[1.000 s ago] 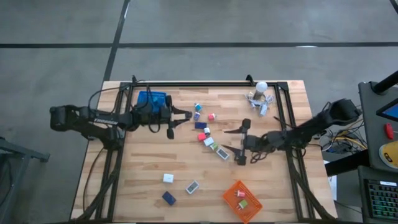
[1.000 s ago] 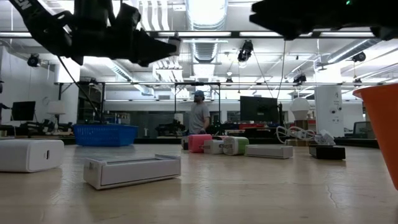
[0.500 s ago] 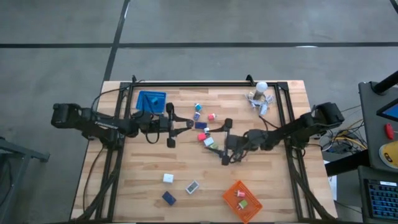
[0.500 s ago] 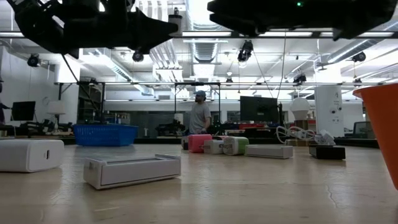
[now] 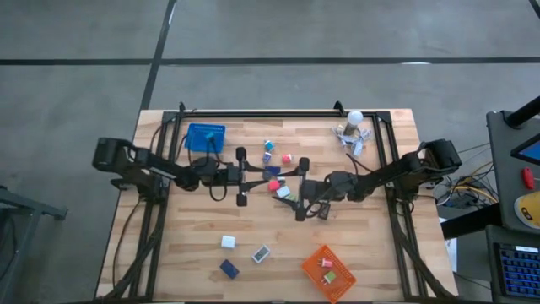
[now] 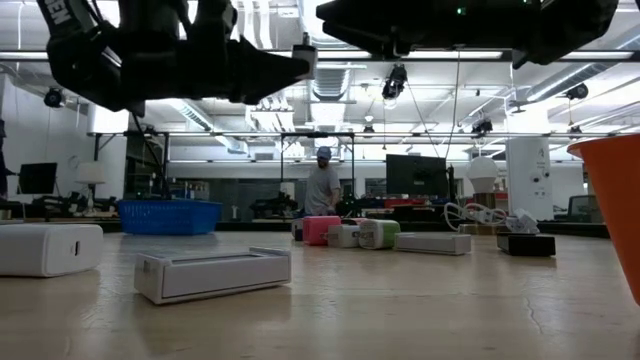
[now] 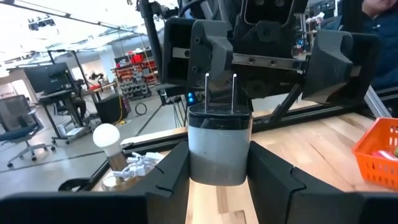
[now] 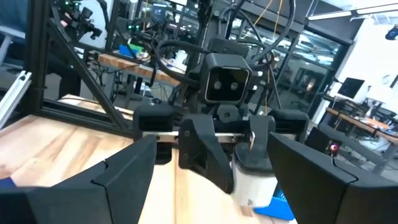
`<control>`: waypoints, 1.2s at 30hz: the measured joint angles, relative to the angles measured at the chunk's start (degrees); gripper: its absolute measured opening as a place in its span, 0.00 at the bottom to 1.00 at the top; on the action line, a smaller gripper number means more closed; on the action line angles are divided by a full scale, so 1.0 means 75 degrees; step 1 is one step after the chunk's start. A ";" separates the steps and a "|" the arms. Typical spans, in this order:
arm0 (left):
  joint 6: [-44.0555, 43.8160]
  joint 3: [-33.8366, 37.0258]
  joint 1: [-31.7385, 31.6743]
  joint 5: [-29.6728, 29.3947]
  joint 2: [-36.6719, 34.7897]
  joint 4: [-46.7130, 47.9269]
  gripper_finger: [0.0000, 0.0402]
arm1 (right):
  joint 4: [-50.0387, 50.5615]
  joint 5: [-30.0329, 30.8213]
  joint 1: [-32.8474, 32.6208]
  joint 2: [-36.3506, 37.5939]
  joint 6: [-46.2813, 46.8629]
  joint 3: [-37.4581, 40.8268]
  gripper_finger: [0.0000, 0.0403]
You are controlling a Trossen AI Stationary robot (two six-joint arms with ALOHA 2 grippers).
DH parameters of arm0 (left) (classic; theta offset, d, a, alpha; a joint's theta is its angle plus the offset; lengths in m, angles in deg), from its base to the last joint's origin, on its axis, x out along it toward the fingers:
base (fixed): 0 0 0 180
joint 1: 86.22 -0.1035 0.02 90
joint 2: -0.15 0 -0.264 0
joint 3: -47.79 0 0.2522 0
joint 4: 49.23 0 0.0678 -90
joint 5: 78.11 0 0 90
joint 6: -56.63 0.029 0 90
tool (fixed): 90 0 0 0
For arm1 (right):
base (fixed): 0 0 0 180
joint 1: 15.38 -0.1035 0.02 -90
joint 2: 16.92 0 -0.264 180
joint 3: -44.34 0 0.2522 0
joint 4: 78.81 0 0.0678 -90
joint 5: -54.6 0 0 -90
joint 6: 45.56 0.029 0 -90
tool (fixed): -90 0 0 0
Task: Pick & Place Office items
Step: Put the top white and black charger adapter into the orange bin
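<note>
My left gripper (image 7: 219, 186) is shut on a white and grey charger block (image 7: 219, 146) with two metal prongs. It holds the block in the air over the middle of the table (image 5: 211, 219). My right gripper (image 8: 217, 186) faces it from the table's right, open, with its fingers (image 7: 205, 53) standing wide just beyond the prongs and touching nothing. Small office items lie on the wood: red and blue pieces (image 5: 273, 186) under the grippers, two white boxes (image 6: 213, 272) near the front, and pink and green blocks (image 6: 322, 230) farther back. My left gripper pinches the charger block by its two side faces (image 7: 194, 163) between its two fingers. The fingers are level and come from the table's left. The block is lifted clear of the table, and its prongs (image 7: 221, 90) point away from my wrist at the right gripper.
A blue mesh basket (image 5: 205, 136) stands at the far left and an orange one (image 5: 329, 272), holding small items, at the near right. A white bulb-topped cluster (image 5: 353, 127) sits at the far right. More small boxes (image 5: 228, 241) lie near the front edge.
My left gripper has carried the charger block from beside the blue basket toward the table's middle and a little down. My right gripper has moved toward the table's left until the two grippers face each other closely.
</note>
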 joint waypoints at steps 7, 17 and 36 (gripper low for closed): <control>0.0053 -0.0232 0.0168 0.0215 0.0128 0.0006 0.31 | 0.0140 0.0002 0.0094 -0.0008 0.0054 0.0015 0.75; 0.0143 -0.0263 0.0326 0.0221 0.0128 0.0060 0.31 | 0.0235 -0.0193 0.0396 -0.0008 0.0398 0.0023 0.75; 0.0151 -0.0263 0.0326 0.0098 0.0128 0.0065 0.31 | 0.0216 -0.0378 0.0505 -0.0020 0.0557 0.0020 0.75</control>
